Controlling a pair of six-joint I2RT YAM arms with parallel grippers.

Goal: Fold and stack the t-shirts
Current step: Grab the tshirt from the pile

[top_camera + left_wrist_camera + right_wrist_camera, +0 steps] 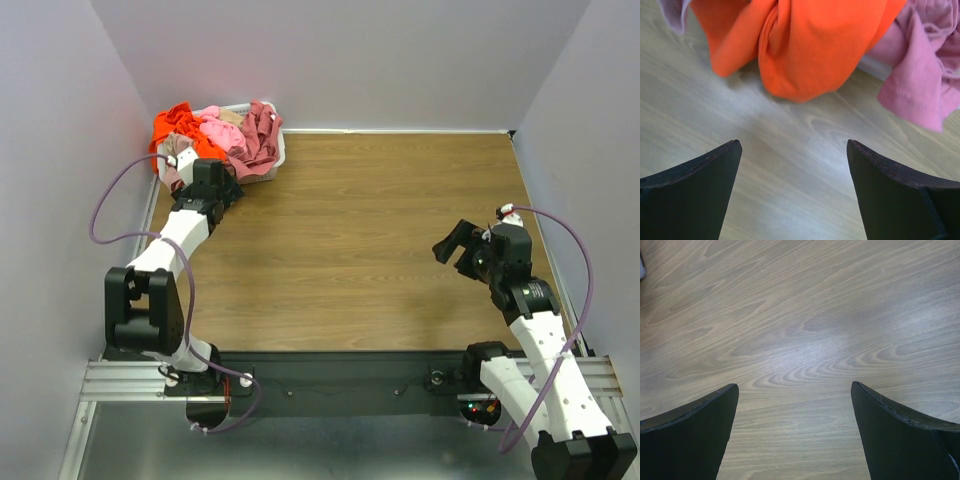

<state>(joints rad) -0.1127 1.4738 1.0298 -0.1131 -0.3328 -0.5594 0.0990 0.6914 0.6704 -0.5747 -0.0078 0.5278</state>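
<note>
**Desk:** Where are the shirts?

**Operator:** I see them heaped in the basket (279, 152), a white plastic lattice tub in the table's (380, 230) far left corner. The orange shirt (174, 124) bulges over the basket's left side, the pink shirt (214, 131) is bunched in the middle, and a scrap of the beige shirt (231, 117) shows behind it. The maroon shirt (262, 130) droops over the right rim. All are soft, crumpled cloth, none folded.

**Desk:** And the left gripper?

**Operator:** My left gripper (230, 188) sits just in front of the basket, its jaws spread wide and holding nothing. Its wrist camera shows thick rounded orange folds (810, 45) spilling down to the pale wood grain, with wrinkled pink fabric (925, 85) to their right.

**Desk:** The right one?

**Operator:** My right gripper (455, 246) hangs well apart from the basket, over the table's near right side. Its dark, tapered fingers (695, 430) stand wide apart with only smooth wood laminate below.
</note>
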